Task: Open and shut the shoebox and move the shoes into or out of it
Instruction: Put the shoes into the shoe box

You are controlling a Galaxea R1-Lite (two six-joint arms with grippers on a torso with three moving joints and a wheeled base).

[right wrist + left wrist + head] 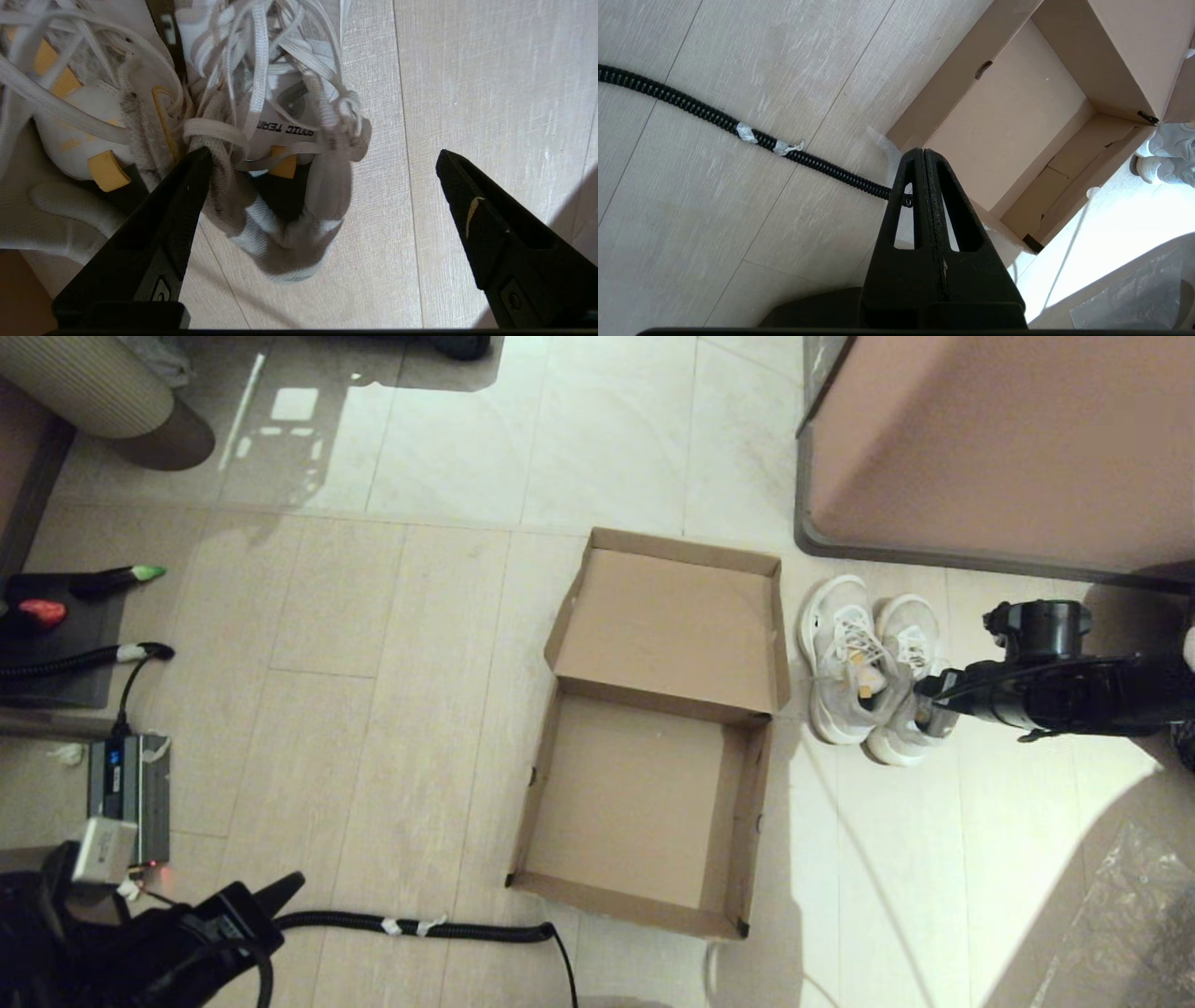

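From the head, we see the shoebox (644, 803) open and empty, the shoes (864, 667) just beside it. Left wrist: our left gripper (923, 156) is closed, idle. Right wrist: our right gripper (322, 163) gapes over one heel; we should straddle the collar squarely before closing

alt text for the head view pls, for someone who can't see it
An open, empty cardboard shoebox lies on a pale tiled floor, its lid folded back flat. A pair of white sneakers stands just right of it, with the right gripper reaching in at their heels. The left gripper sits low at the near left, beside a black corrugated cable.
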